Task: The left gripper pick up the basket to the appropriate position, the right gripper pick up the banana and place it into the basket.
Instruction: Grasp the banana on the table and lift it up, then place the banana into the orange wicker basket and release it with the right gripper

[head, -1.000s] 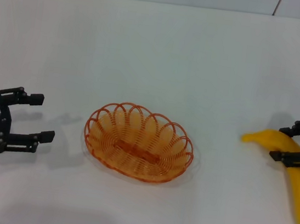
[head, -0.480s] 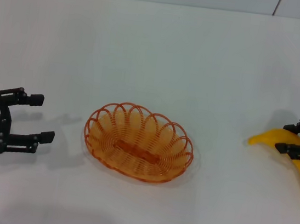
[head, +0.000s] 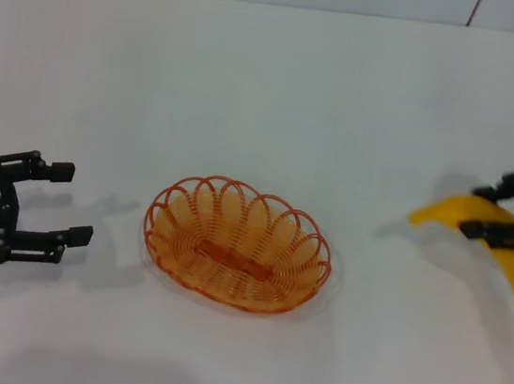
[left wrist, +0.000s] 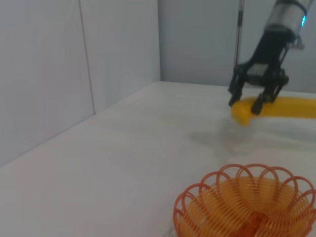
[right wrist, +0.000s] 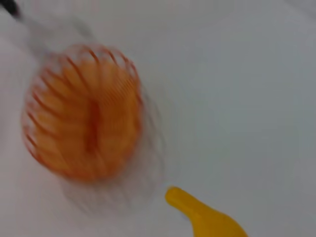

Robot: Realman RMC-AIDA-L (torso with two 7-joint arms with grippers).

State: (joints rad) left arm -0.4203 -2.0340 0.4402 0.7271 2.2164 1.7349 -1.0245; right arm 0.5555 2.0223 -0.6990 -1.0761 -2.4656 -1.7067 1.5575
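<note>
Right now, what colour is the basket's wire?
Orange; the basket shows best in the head view.

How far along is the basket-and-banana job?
Done so far: the right end effector is shut on the large curved yellow banana, which the left wrist view shows lifted clear of the white table.
In hand: carrying it; the banana is not over the basket yet.
Left: the shallow orange wire basket sits empty on the table. The left end effector waits open beside it, not touching.
</note>
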